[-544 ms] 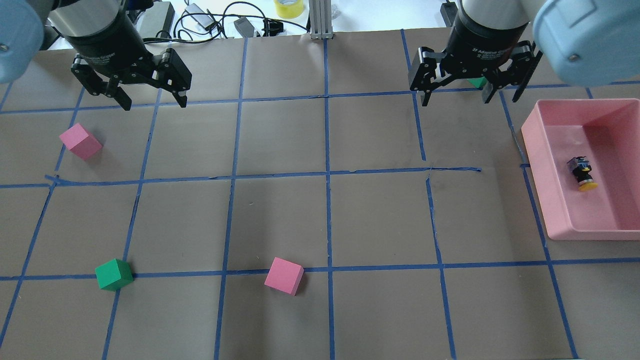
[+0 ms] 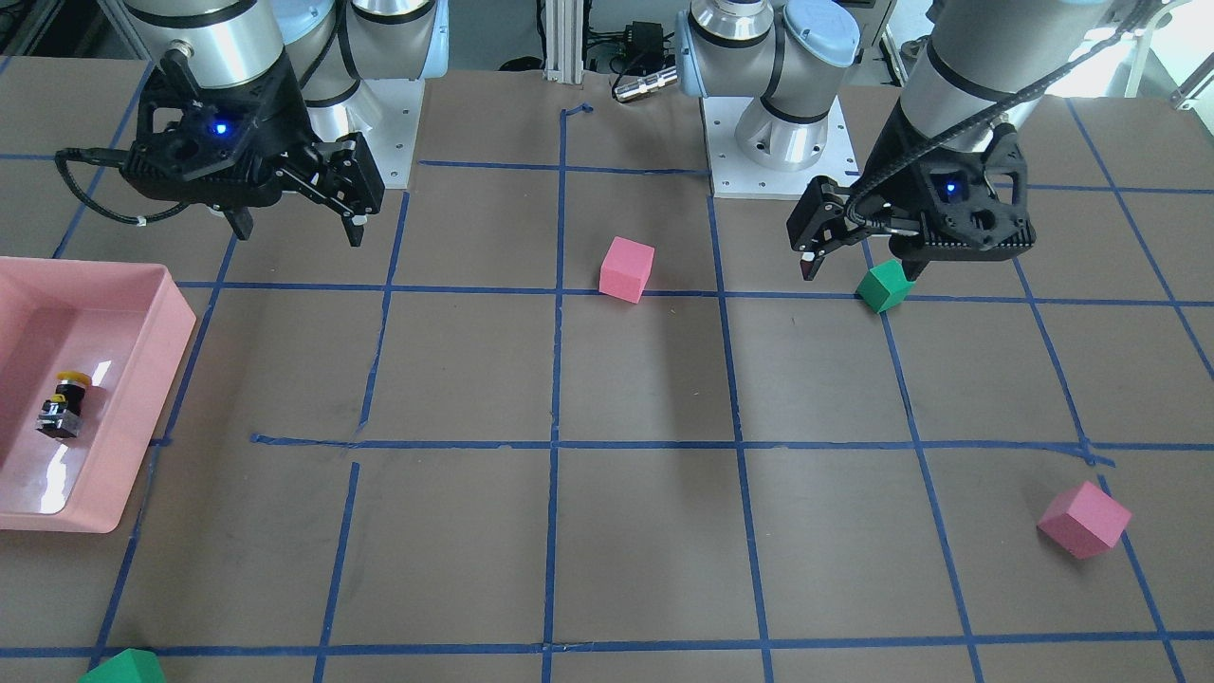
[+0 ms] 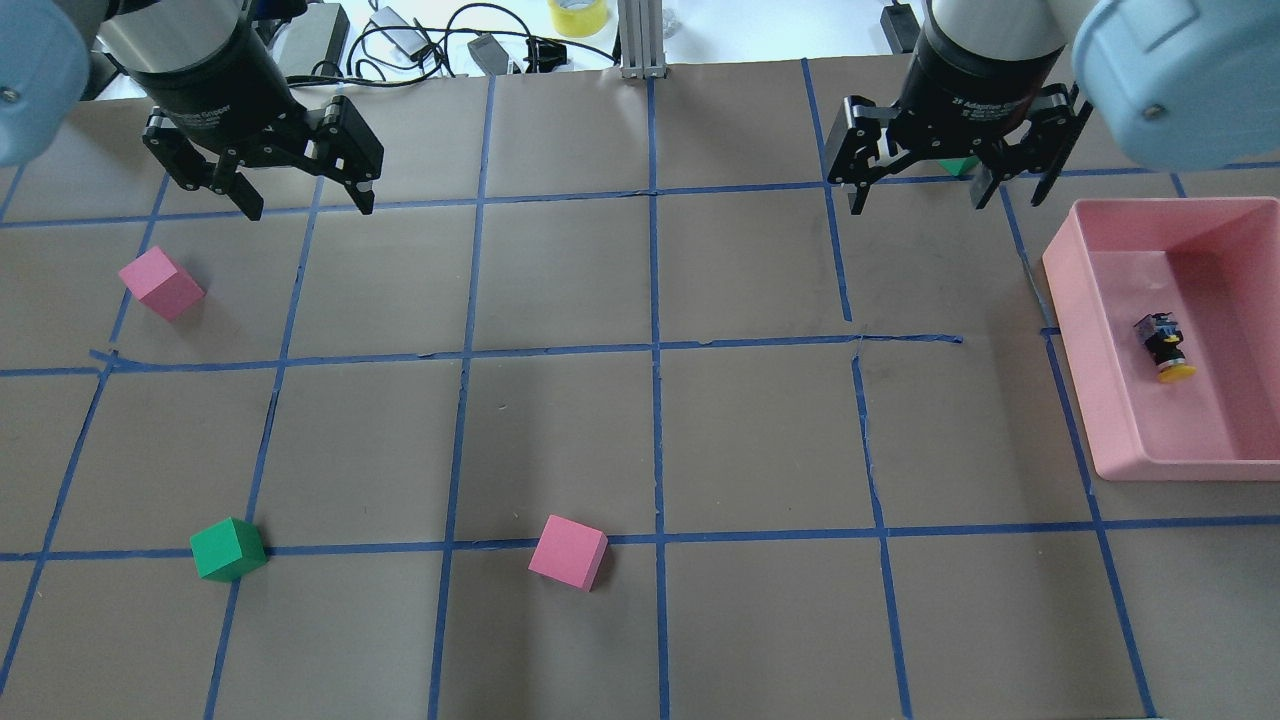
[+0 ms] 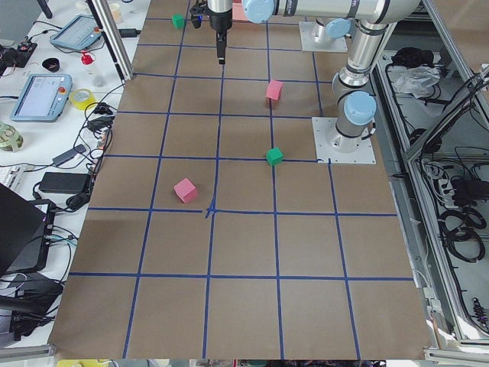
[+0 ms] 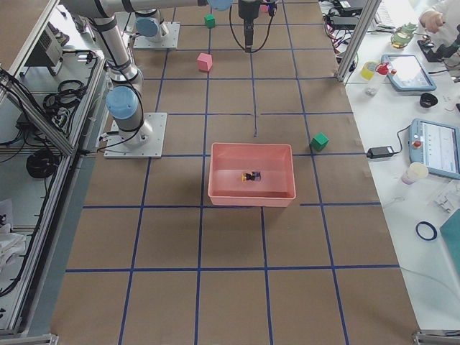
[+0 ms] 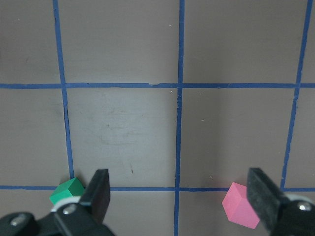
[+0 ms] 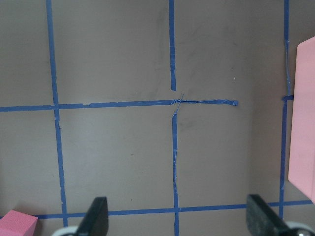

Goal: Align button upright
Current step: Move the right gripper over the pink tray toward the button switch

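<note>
Right gripper (image 3: pixel 940 195) edges toward the tray (image 3: pixel 1180 468) with jaws apart and empty, the button (image 3: pixel 1163 348) lying on its side inside, left gripper (image 3: pixel 308 205) idle with jaws apart too — the reach is just starting.

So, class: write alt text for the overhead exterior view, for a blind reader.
A tiny yellow-capped push-button switch lies on its side in a pink plastic tray at the right of a brown, blue-taped table. The left tool and right tool, both open, hang over the far side; two pink foam cubes and a green foam cube sit on the left half.
</note>
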{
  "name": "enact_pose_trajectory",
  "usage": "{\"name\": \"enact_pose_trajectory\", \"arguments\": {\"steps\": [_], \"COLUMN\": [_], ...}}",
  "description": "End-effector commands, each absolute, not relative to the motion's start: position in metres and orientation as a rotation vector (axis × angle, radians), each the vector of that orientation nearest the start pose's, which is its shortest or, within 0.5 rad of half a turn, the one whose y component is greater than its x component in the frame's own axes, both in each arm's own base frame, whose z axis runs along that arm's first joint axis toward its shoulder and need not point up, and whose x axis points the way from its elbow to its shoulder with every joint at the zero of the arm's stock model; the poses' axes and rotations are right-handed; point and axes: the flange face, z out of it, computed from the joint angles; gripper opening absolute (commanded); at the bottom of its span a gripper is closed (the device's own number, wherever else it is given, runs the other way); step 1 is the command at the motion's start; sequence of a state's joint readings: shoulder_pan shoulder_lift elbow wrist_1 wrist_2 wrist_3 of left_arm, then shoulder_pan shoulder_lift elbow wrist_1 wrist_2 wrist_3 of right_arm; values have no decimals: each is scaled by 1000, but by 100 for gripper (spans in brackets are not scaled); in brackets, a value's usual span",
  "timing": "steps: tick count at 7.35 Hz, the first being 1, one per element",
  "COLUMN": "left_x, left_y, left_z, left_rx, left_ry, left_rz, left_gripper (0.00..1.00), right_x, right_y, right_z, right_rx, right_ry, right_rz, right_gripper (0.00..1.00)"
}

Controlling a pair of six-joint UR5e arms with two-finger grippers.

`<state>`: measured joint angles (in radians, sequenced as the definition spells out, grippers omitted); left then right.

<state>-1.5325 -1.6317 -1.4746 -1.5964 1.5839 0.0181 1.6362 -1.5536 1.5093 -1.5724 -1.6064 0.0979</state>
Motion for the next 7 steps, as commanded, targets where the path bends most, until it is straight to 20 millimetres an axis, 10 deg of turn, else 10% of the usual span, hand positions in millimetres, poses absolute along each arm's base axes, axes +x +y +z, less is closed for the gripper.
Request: {"name": "enact_pose_trajectory", "arguments": {"steps": [1, 7], "left_x": [-112, -112], "left_y": [-523, -523], "left_z": [504, 504], "left_rx": [-36, -24], "left_ry": [3127, 3122], "left_rz": [-26, -33], "left_gripper": [100, 100], "right_x": [133, -59], "right_y": [-503, -536], "right_z": [508, 462], "right_rx": [89, 205], "right_ry": [3172, 3160], "right_rz": [-58, 85], "right_gripper": [100, 100]}}
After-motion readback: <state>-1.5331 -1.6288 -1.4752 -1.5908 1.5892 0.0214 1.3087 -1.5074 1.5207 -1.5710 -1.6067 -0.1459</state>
